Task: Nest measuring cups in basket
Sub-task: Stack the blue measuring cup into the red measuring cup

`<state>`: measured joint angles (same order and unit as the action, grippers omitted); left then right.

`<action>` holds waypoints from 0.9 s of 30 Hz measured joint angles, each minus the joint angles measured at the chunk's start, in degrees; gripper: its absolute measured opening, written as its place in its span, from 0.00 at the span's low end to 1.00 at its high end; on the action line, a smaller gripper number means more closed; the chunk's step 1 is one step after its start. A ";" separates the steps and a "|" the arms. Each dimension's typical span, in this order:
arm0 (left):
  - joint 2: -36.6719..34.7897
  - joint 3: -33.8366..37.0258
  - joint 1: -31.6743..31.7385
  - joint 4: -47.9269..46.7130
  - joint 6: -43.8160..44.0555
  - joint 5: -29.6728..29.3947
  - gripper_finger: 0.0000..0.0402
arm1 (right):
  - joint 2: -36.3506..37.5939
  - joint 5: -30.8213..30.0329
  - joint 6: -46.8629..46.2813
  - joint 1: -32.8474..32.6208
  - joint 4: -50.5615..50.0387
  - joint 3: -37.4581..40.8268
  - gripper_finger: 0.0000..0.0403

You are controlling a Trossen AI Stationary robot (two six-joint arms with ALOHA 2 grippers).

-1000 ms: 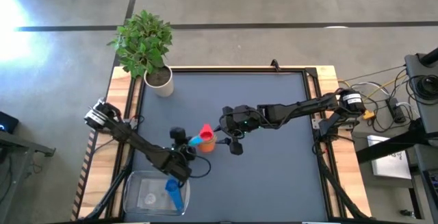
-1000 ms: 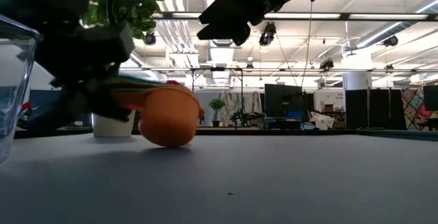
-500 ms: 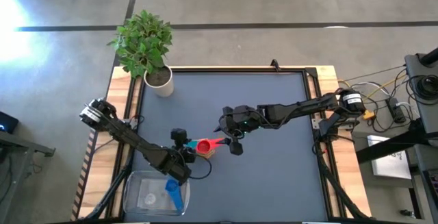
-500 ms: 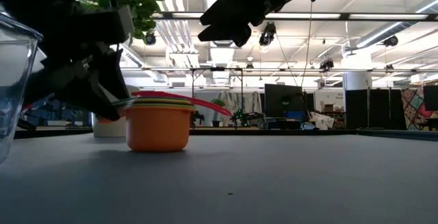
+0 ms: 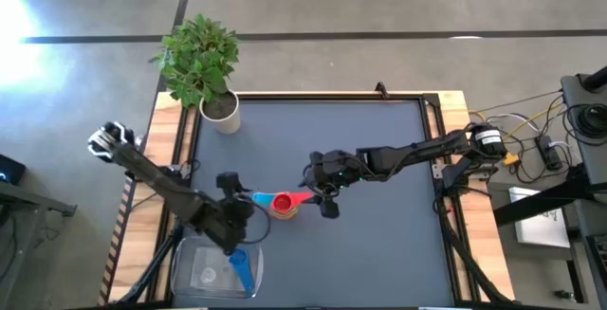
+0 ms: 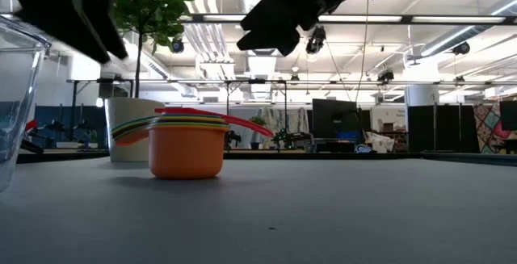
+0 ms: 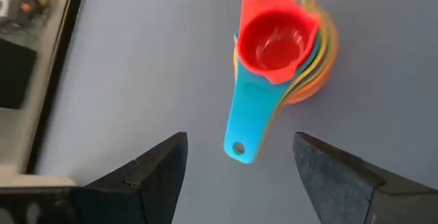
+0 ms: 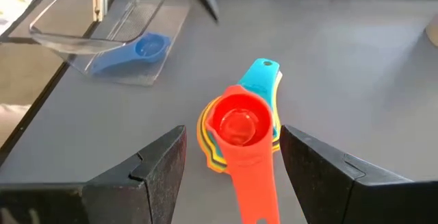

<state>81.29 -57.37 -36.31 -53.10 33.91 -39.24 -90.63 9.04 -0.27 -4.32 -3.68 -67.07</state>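
Observation:
The measuring cups [image 5: 282, 203] stand nested upright on the dark table: the orange one [image 6: 186, 148] is at the bottom and the red one [image 7: 277, 46] on top. The teal handle [image 7: 246, 125] points toward my left gripper and the red handle [image 8: 252, 183] toward my right one. My left gripper [image 5: 243, 206] [image 7: 239, 140] hangs open, raised just left of the stack. My right gripper [image 5: 324, 199] [image 8: 233, 131] hovers open above the red handle. The clear basket [image 5: 194, 258] sits at the near left with a blue cup [image 5: 245, 268] lying in it.
A white pot with a green plant [image 5: 221, 111] stands at the table's far left corner. Wooden strips [image 5: 453, 111] border the dark mat. The table's right half is bare mat [image 5: 389, 244].
My left gripper has opened, let go of the cup stack, and risen back toward the table's left edge. The stack, tipped on its side a second ago, now stands upright on its orange base. My right gripper has kept still.

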 joint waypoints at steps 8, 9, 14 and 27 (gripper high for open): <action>-10.37 0.36 -4.12 7.13 13.43 1.27 0.59 | 0.00 0.02 0.47 -0.12 -1.16 0.00 0.56; -10.89 0.36 -4.68 8.56 13.86 1.98 0.59 | 0.00 0.00 1.01 -0.15 -1.18 0.00 0.56; -11.24 0.36 -8.41 10.52 21.06 8.57 0.56 | 0.03 -0.04 -1.16 -1.08 -1.78 0.00 0.56; -5.93 0.36 -17.42 7.21 51.94 20.39 0.48 | 0.11 -0.08 0.12 -5.40 -4.62 0.02 0.56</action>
<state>75.36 -57.01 -53.74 -45.89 85.85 -18.85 -90.52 8.96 -0.15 -9.72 -8.29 -67.05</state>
